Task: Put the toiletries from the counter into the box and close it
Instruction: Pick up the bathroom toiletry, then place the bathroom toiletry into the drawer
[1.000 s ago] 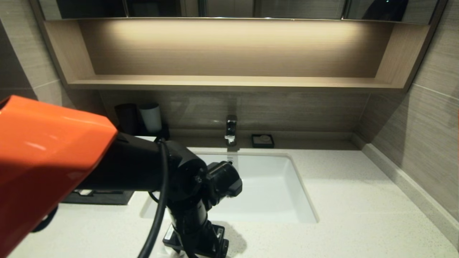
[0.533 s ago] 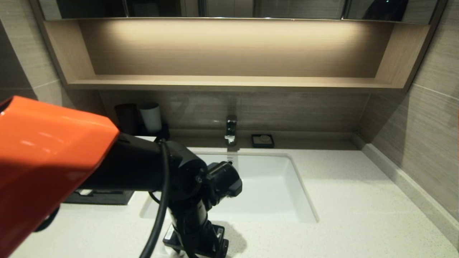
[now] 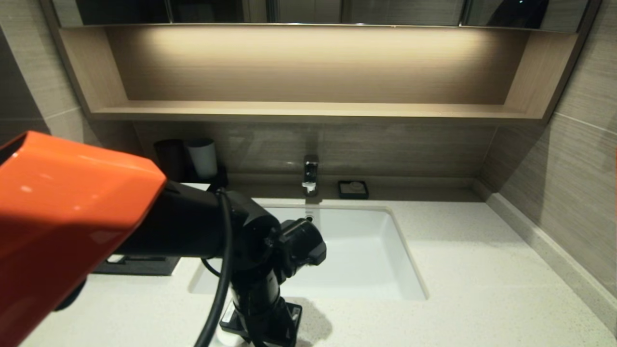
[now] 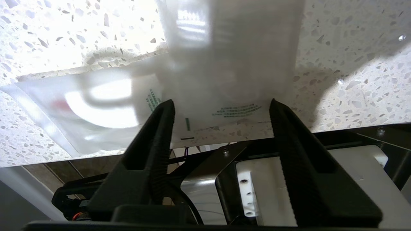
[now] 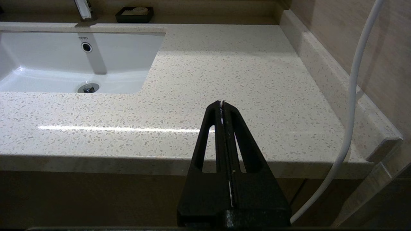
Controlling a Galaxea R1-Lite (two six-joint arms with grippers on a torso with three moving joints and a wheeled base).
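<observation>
Fingers (image 4: 160, 128) apart — astride packet (image 4: 231, 64)

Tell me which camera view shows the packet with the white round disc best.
The left wrist view: the packet with the white round disc lies on the counter beside the open left gripper. The head view hides it behind the arm; the right wrist view misses it.

- Head view: warm strip light under the wall shelf (image 3: 308, 112) brightens its back panel; the side walls fall dim.
- Orange arm cover (image 3: 67, 212) close to the lens, soft, carrying pale highlights.
- Left wrist view: worktop (image 4: 353, 64) blown out in one corner; clear packets (image 4: 224, 57) blurred, hazy with glare (print barely legible).
- Right wrist view: sharp; a long streak of glare near the worktop's front edge, cabinet below dark.
</observation>
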